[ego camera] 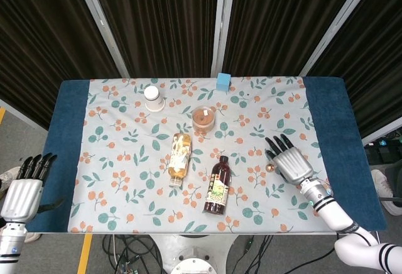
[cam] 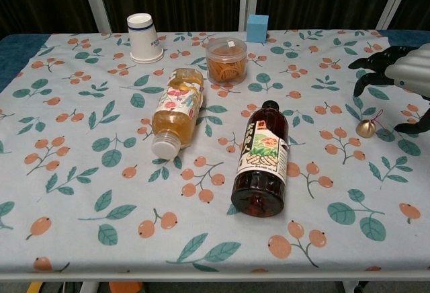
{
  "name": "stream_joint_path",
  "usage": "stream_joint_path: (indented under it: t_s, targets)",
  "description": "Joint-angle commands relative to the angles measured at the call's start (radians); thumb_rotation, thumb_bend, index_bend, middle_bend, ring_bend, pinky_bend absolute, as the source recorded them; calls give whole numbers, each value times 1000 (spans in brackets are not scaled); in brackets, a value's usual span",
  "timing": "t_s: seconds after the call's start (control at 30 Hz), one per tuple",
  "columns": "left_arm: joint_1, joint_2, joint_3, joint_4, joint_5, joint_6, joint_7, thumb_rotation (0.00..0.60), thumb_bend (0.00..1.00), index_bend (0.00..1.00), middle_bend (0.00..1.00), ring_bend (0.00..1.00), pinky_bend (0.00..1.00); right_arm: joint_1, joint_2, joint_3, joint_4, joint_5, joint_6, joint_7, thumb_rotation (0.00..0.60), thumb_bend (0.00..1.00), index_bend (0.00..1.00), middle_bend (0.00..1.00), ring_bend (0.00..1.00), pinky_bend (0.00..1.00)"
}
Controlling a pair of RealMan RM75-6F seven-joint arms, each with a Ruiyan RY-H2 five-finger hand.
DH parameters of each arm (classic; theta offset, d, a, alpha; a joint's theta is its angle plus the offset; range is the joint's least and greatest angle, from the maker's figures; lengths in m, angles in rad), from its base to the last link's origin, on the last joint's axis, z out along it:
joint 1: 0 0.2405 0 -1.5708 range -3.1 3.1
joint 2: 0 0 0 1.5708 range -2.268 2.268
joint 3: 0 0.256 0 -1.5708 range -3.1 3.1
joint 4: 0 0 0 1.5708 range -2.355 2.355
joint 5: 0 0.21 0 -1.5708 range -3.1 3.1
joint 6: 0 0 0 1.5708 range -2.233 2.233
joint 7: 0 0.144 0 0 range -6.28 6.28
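Note:
My right hand (ego camera: pixel 289 161) (cam: pixel 398 78) hovers over the right part of the floral cloth, fingers spread and holding nothing. A small gold bell (ego camera: pixel 270 168) (cam: pixel 365 128) lies just beside and below it. A dark bottle (ego camera: pixel 217 185) (cam: pixel 261 160) and a yellow-drink bottle (ego camera: pixel 178 157) (cam: pixel 176 109) lie on their sides mid-table. My left hand (ego camera: pixel 25 191) hangs off the table's left edge with its fingers straight and nothing in it.
An upturned white paper cup (ego camera: pixel 152 97) (cam: pixel 143 37) stands at the back left. A clear tub of orange contents (ego camera: pixel 203 118) (cam: pixel 226 60) sits behind the bottles, and a blue cube (ego camera: pixel 223 82) (cam: pixel 256 28) at the back edge. Blue table borders (ego camera: pixel 66 136) flank the cloth.

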Motion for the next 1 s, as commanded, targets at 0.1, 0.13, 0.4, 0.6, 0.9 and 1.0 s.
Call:
stream_joint_path:
  t_s: [0.1,0.13,0.4,0.6,0.9,1.0]
  targets:
    - [-1,0,0,1,0,-1,-2,600,0,36,49,0,47,9,-16,-5,18,1,3,10,600,163,292,0,0,0]
    - [-1,-1,0,2,-1,-3,-2,600,0,36,49,0,47,11,-19,-6,21,1,4,13,600,169,301,0,0,0]
    - [-4,-1,1,4,-3,-10,-8,600,0,36,50,0,47,25,-30,-12,39,4,3,33,600,176,360,0,0,0]
    - [-5,3,4,2,1,-13,-15,600,0,36,49,0,47,35,-36,-16,45,12,-4,38,600,178,422,2,0,0]
    - [-7,4,5,4,2,-16,-29,600,0,36,49,0,47,42,-47,-23,54,14,4,39,600,191,476,19,0,0]
    - [-7,3,5,5,1,-17,-28,600,0,36,49,0,47,44,-49,-25,57,16,5,40,600,194,493,22,0,0]
